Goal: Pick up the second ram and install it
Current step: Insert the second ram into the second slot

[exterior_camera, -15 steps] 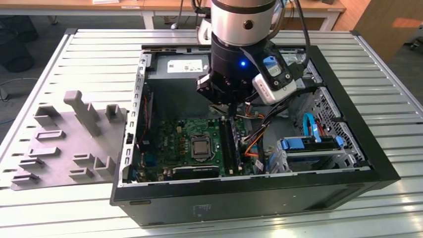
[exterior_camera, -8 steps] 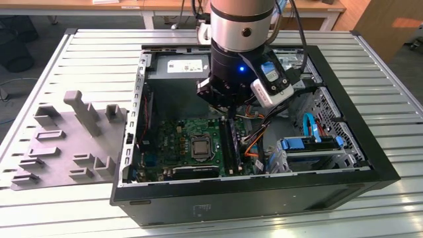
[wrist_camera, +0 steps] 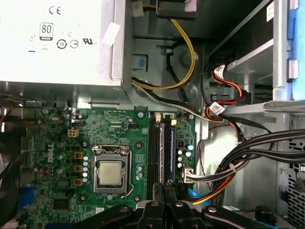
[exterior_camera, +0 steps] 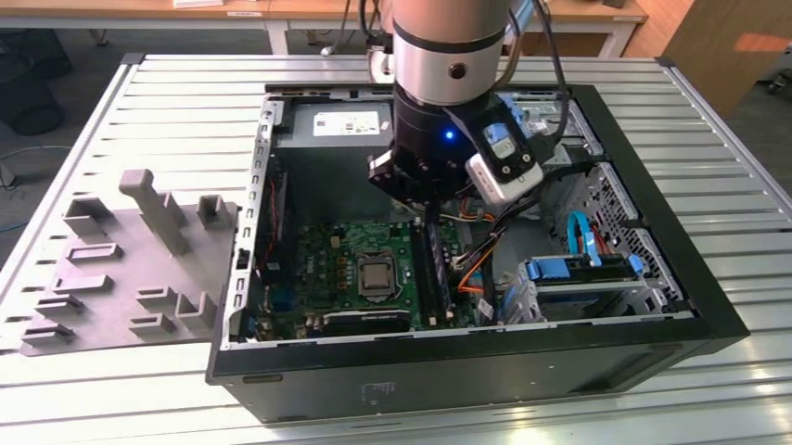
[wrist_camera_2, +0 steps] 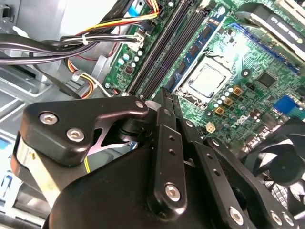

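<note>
My gripper [exterior_camera: 424, 215] hangs inside the open computer case, a little above the long black memory slots [exterior_camera: 436, 278] of the green motherboard [exterior_camera: 334, 264]. Its fingers are drawn close together in both wrist views [wrist_camera_2: 162, 95] [wrist_camera: 162, 187]. Between them sits a thin dark board seen edge-on, the second ram [wrist_camera: 161, 184], running in line with the slots [wrist_camera: 152, 148]. Part of the ram is hidden by the fingers. The slots [wrist_camera_2: 162, 52] lie just beyond the fingertips, beside the silver processor socket [wrist_camera_2: 206, 81] [wrist_camera: 110, 172].
A grey moulded fixture [exterior_camera: 124, 269] lies on the slatted table at the exterior view's left. Cable bundles [wrist_camera: 238, 162] [exterior_camera: 477, 264] run close beside the slots. The power supply [wrist_camera: 57, 43] is beyond the slots' far end, a blue drive bay [exterior_camera: 581, 273] lies at the exterior view's right, and a black fan [wrist_camera_2: 281, 162] is near the board.
</note>
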